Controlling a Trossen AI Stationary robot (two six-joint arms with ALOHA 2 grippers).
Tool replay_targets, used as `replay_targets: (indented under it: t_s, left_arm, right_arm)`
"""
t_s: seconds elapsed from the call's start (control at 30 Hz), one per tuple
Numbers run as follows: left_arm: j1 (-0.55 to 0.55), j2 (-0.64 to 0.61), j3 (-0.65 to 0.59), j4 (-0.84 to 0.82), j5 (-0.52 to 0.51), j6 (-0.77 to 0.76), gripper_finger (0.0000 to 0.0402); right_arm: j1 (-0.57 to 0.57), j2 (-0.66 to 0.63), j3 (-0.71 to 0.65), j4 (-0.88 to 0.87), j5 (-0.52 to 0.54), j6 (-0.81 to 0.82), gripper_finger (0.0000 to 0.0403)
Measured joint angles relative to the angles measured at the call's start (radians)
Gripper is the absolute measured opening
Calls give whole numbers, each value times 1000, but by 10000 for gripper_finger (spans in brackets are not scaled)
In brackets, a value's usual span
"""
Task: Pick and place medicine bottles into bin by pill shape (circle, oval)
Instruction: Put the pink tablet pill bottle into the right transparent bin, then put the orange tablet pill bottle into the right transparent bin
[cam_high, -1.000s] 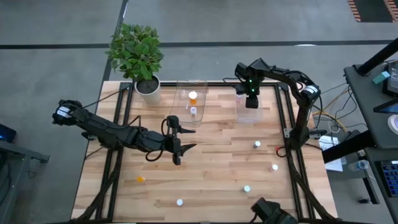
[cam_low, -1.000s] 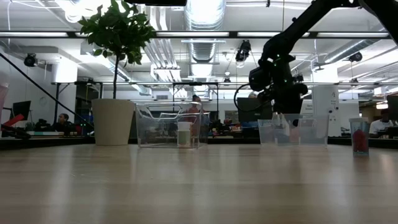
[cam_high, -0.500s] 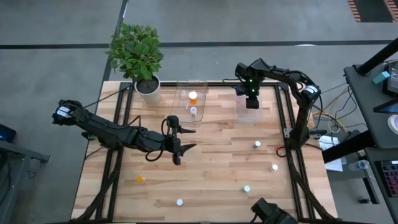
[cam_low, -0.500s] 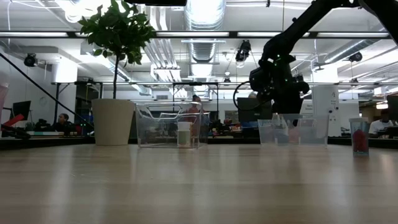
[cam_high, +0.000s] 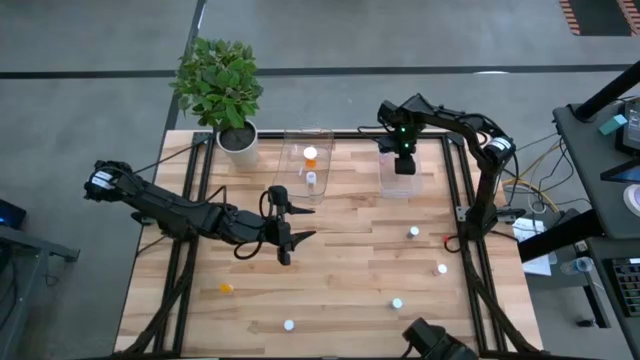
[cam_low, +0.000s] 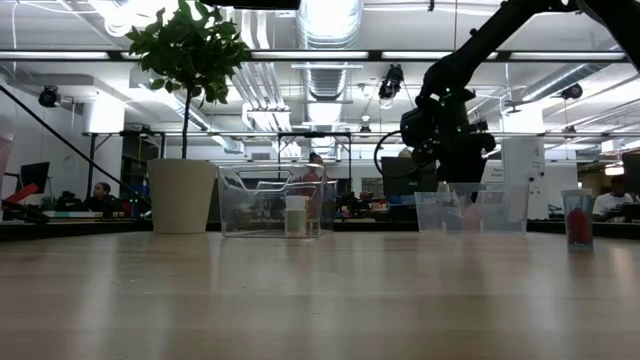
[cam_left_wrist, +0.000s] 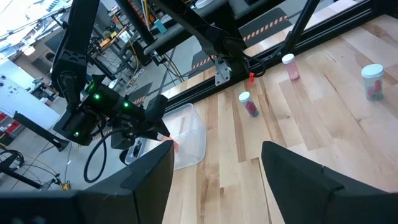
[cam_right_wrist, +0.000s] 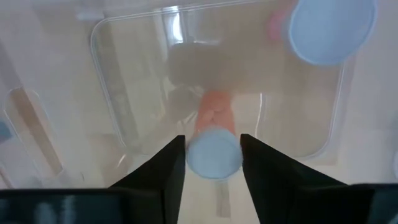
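We've got the right pincer (cam_right_wrist: 213, 163) loosening around a light, stiff, slick medicine bottle (cam_right_wrist: 214, 146) just below its cap, in the clear bin (cam_high: 398, 173), left pincer (cam_high: 297, 222) gaping empty mid-tabletop (cam_high: 350, 270).

Even, bright overhead light w/ soft short shadows on the table (cam_high: 350, 250). Low view is backlit: ceiling lights (cam_low: 330, 20) glare, arm reads as silhouette, near tabletop out of focus. Right wrist view blurry, hazy, w/ glare on clear tub (cam_right_wrist: 124, 93).
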Motion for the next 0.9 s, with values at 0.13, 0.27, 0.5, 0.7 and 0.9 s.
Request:
replay_targets:
  t_s: [0.13, 0.27, 0.5, 0.7, 0.9]
  left_arm:
    - [0, 0, 0, 1, 0, 0, 226]
    - [0, 0, 0, 2, 0, 0, 226]
    - [0, 0, 0, 3, 0, -27, 226]
    - [-1, 0, 0, 2, 0, -107, 226]
    - [-1, 0, 0, -2, 0, -217, 226]
  right_arm:
    - [0, 0, 0, 13, 10, 18, 167]
    - [0, 0, 7, 13, 17, 39, 186]
    - [1, -13, 85, -57, 17, 99, 198]
    - [38, -98, 119, -82, 8, 264, 183]
    - [138, -268, 75, 46, 8, 406, 161]
